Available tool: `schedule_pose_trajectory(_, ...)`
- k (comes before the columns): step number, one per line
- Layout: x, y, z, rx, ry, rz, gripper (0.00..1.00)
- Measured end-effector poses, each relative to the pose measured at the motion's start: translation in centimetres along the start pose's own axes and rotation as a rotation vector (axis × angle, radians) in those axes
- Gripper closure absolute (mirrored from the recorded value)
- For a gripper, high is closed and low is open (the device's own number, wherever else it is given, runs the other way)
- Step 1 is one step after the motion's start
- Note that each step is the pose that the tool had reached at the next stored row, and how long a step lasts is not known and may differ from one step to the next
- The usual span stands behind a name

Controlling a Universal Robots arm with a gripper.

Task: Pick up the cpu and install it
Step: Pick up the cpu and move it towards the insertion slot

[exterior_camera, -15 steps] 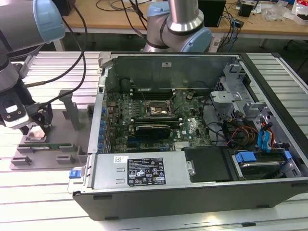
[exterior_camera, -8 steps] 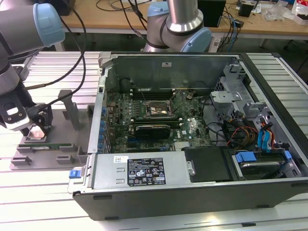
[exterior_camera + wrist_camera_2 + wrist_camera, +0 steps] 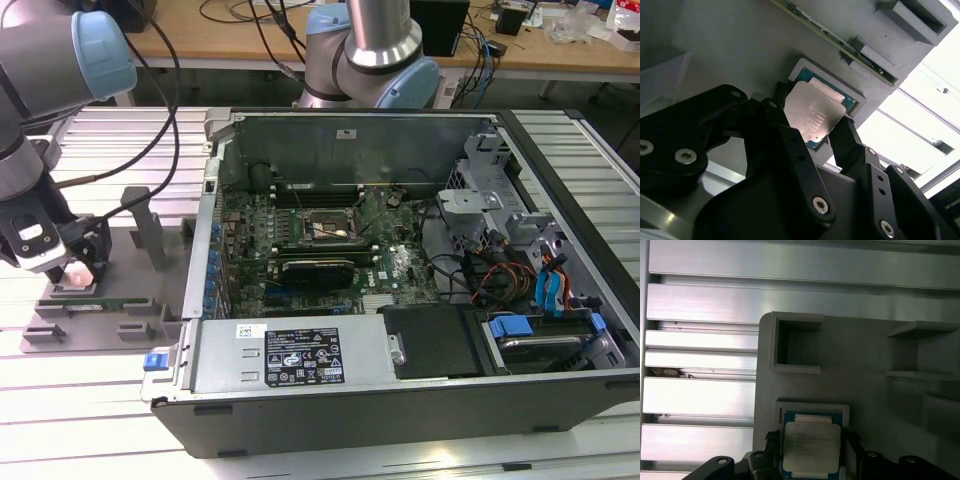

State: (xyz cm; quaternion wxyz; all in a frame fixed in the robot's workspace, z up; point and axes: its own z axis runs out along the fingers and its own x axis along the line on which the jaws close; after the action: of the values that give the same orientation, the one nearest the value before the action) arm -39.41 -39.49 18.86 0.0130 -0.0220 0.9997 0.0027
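The cpu (image 3: 812, 447), a flat square chip with a shiny silver top and a green edge, lies in a square pocket of the grey plastic tray (image 3: 865, 355). In both wrist views my gripper (image 3: 809, 116) has its black fingers (image 3: 777, 100) open at two opposite sides of the chip, low over the pocket. In the exterior view the gripper (image 3: 78, 272) is at the far left, down on the tray (image 3: 100, 318). The motherboard's bare socket (image 3: 330, 228) sits inside the open computer case (image 3: 400, 260), well off to the exterior view's right.
A long black card (image 3: 318, 270) lies on the motherboard just in front of the socket. Cables and drive bays (image 3: 540, 290) crowd the case's right side. A second robot arm (image 3: 375, 60) stands behind the case. The tray carries upright grey blocks (image 3: 145, 225).
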Motion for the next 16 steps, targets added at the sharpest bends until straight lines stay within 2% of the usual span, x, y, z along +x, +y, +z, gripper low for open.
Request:
schedule_pose_trajectory(8, 0.07, 0.0, 0.23, -0.0006, 0.0, 0.0, 0.38)
schedule_pose_trajectory(10, 0.08, 0.0, 0.23, -0.0007, 0.0001, 0.0, 0.45)
schedule_pose_trajectory(16, 0.08, 0.0, 0.23, -0.0009, 0.0, 0.0, 0.45)
